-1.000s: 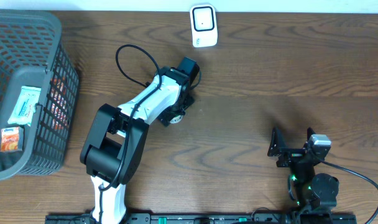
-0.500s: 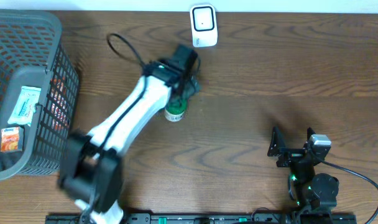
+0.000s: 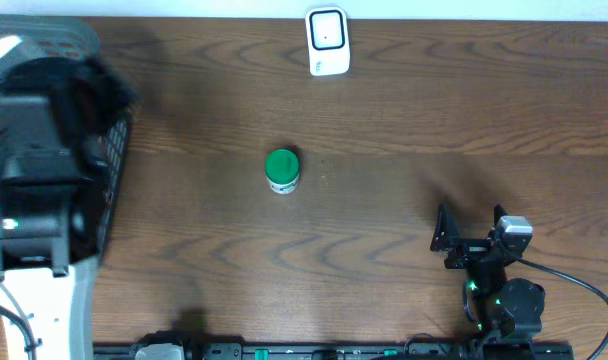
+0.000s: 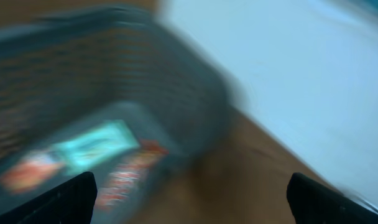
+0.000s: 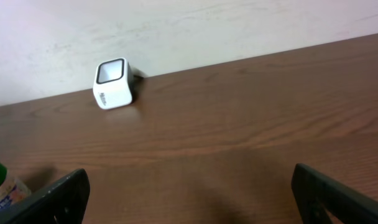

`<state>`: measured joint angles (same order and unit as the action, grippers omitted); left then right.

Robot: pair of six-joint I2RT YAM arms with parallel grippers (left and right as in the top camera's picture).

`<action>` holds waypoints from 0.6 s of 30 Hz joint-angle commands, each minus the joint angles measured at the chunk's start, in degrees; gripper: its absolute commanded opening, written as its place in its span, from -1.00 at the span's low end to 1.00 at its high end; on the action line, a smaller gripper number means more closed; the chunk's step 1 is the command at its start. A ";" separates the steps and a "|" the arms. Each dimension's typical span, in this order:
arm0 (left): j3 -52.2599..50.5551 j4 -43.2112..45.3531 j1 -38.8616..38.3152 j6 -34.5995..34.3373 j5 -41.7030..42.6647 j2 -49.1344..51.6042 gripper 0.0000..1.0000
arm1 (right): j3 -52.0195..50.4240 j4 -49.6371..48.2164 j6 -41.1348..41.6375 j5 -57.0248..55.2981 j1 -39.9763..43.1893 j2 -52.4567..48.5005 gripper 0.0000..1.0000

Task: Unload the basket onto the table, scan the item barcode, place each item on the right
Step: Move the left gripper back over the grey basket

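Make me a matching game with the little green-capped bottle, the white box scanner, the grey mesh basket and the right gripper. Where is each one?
Things:
1. small green-capped bottle
2. white boxy scanner
3. dark grey plastic mesh basket
4. right gripper

Places:
A. far edge of the table
B. left end of the table
C. near edge, right side
D. middle of the table, standing alone

Pairs: 1-D, 2-A, 3-B, 4-C

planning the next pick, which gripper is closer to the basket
Left. The left gripper hangs open over the basket; the right gripper sits far off at the table's opposite end, near the front edge.
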<state>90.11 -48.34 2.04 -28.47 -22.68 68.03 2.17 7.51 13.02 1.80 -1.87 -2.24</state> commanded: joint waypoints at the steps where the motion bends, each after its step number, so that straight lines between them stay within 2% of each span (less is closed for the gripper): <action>1: -0.74 -3.87 12.52 1.51 -0.70 1.55 0.96 | -0.33 -0.02 0.20 0.22 -0.48 0.02 0.98; 5: -0.74 -6.03 23.71 3.32 12.20 4.81 0.96 | -0.33 -0.02 0.20 0.22 -0.48 0.02 0.98; 8: -0.74 -6.32 29.83 3.39 18.32 8.61 0.96 | -0.33 0.00 0.20 0.22 -0.48 0.02 0.99; 13: -2.08 -7.34 34.21 2.21 23.52 15.41 0.96 | -0.33 -0.02 0.20 0.22 -0.48 0.02 0.99; 18: -8.00 -4.28 35.26 -7.43 23.58 20.61 0.96 | -0.33 -0.02 0.20 0.22 -0.48 0.02 0.99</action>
<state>85.56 -54.04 36.75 -29.98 -1.61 86.24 2.17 7.53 13.02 1.80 -1.87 -2.24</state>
